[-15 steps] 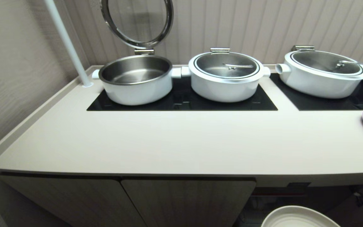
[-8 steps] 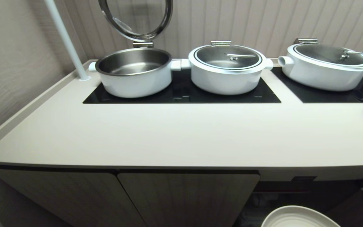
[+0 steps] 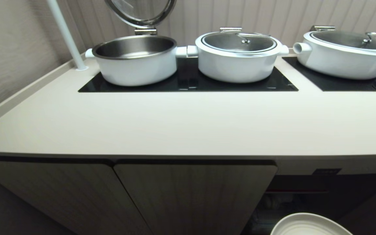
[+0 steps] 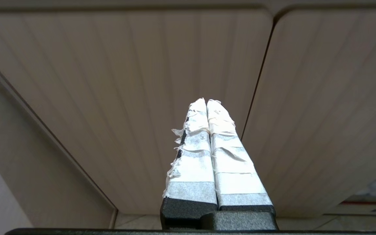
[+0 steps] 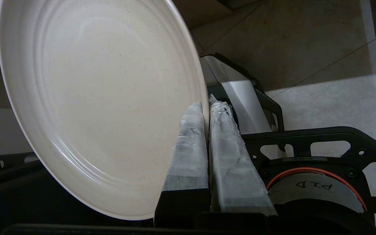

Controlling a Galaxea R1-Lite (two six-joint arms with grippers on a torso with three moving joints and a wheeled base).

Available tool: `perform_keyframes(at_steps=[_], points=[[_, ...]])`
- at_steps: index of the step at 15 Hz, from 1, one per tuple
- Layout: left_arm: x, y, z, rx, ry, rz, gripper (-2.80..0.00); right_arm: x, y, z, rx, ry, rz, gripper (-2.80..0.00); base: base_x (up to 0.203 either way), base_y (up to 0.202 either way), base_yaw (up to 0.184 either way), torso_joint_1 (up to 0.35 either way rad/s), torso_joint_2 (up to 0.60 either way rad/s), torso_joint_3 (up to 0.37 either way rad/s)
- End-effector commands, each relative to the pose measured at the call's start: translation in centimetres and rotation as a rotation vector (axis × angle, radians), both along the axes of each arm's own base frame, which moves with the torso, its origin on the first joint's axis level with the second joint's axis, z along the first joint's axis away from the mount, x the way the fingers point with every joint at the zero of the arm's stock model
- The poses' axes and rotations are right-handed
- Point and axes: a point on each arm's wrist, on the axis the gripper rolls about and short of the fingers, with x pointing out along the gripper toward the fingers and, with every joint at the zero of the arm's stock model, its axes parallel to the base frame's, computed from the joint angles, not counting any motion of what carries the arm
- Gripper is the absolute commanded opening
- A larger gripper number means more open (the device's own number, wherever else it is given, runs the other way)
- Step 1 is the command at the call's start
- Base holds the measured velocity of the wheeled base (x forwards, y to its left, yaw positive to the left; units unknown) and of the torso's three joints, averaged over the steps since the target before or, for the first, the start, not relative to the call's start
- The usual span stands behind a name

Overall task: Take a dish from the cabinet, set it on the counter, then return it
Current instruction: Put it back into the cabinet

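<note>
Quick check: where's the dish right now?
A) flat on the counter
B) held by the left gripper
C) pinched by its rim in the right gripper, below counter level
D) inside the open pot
C: the right gripper is shut on the rim of the dish, which shows below the counter edge in the head view.

A catering or buffet kitchen: a long cream counter carries inset black glass cooktops at twelve o'clock, with white lidded serving pots in a row, one pot open with its hinged lid raised. Ribbed beige cabinet doors stand beneath at six o'clock.
</note>
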Motion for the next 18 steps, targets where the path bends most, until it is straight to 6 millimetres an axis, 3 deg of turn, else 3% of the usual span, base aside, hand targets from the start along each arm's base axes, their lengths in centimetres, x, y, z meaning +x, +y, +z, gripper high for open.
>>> perform_keyframes(at_steps=[1,18], points=[[0.00,0.00,0.00,-0.001,0.000,0.000,-2.80,0.00,0.00,-0.02,0.002,0.005,-0.003,-2.80,0.000,0.000,0.000,-0.245,0.54,0.287],[0.00,0.00,0.00,-0.001,0.000,0.000,-2.80,-0.01,0.00,-0.03,0.009,0.009,-0.011,-2.80,0.000,0.000,0.000,-0.205,0.50,0.287]])
